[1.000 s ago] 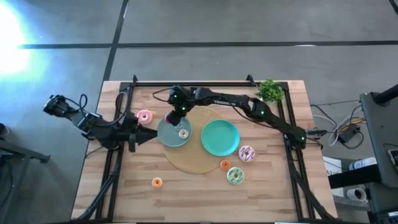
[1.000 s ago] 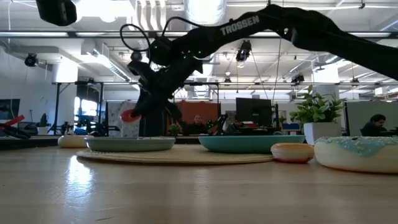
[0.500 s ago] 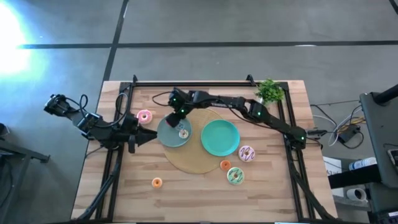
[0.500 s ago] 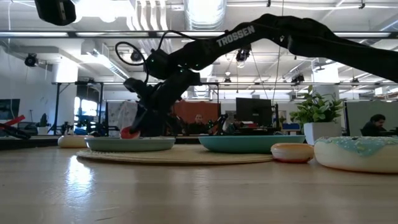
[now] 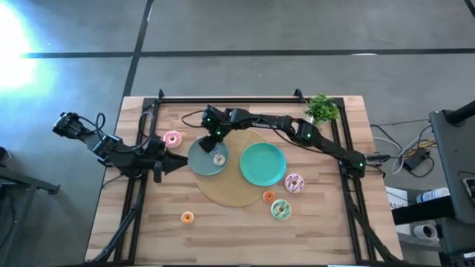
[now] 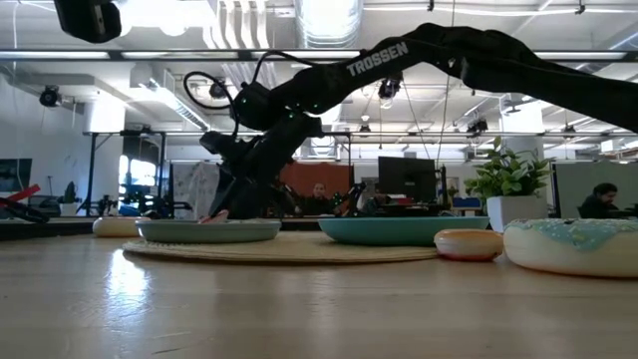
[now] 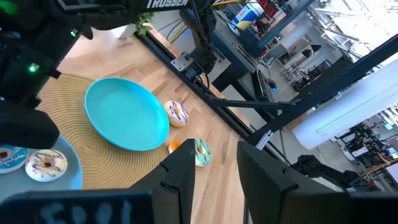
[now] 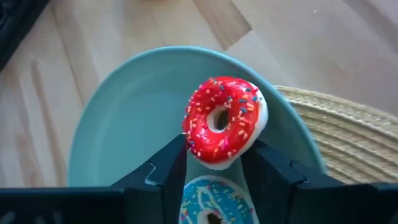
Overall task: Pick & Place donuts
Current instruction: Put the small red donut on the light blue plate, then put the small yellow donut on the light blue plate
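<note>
Donut, red-iced (image 8: 224, 129), sits released between right gripper (image 8: 214, 163) fingers, in grey-blue plate (image 8: 124, 124), beside a blue-iced donut (image 8: 208, 202) lying there. Left gripper (image 7: 214, 168) waits by table's left edge, fingers narrowly apart, empty.

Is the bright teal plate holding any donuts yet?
No, the bright teal plate lies bare on the woven mat.
</note>
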`<state>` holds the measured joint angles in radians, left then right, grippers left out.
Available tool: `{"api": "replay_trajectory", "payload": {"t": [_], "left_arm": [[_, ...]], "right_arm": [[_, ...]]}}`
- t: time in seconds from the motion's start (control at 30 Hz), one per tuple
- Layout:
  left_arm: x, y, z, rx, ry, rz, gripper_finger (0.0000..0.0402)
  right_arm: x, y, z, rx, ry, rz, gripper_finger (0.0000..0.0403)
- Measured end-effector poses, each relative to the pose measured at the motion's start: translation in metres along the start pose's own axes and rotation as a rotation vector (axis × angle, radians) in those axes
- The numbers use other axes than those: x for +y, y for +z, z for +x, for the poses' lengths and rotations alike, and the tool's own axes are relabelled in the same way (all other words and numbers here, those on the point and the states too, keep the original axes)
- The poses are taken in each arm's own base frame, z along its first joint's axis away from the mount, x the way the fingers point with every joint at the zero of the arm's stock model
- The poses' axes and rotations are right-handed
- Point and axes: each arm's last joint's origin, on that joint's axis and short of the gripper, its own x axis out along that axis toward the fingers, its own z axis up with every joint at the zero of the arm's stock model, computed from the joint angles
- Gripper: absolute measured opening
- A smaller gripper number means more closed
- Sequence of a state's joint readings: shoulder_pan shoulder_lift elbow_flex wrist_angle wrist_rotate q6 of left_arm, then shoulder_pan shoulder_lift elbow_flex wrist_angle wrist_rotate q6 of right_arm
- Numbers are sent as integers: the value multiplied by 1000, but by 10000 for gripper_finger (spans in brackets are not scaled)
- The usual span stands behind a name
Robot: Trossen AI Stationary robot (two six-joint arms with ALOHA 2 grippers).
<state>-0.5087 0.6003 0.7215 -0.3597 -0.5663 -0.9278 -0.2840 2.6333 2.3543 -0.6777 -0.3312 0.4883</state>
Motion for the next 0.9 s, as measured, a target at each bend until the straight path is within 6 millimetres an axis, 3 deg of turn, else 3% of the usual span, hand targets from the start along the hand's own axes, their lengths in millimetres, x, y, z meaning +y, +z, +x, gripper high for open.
{"api": "replay_trajectory", "payload": {"t": [0.23, 0.43, 0.67, 0.77, 0.9], "left_arm": [[1, -3, 2, 17, 2, -23, 93], [2, -6, 3, 53, 14, -17, 93], [16, -30, 14, 318, 153, 73, 93], [26, -46, 22, 422, 268, 134, 93], [32, -68, 36, 546, 298, 175, 94]], "right_arm": [[5, -1, -16, 34, -40, -51, 167], [14, -17, -51, 234, -114, -163, 175], [69, -32, -107, 236, -169, -388, 176], [96, -44, -127, 209, -197, -451, 175], [129, -68, -145, 178, -230, -511, 175]]}}
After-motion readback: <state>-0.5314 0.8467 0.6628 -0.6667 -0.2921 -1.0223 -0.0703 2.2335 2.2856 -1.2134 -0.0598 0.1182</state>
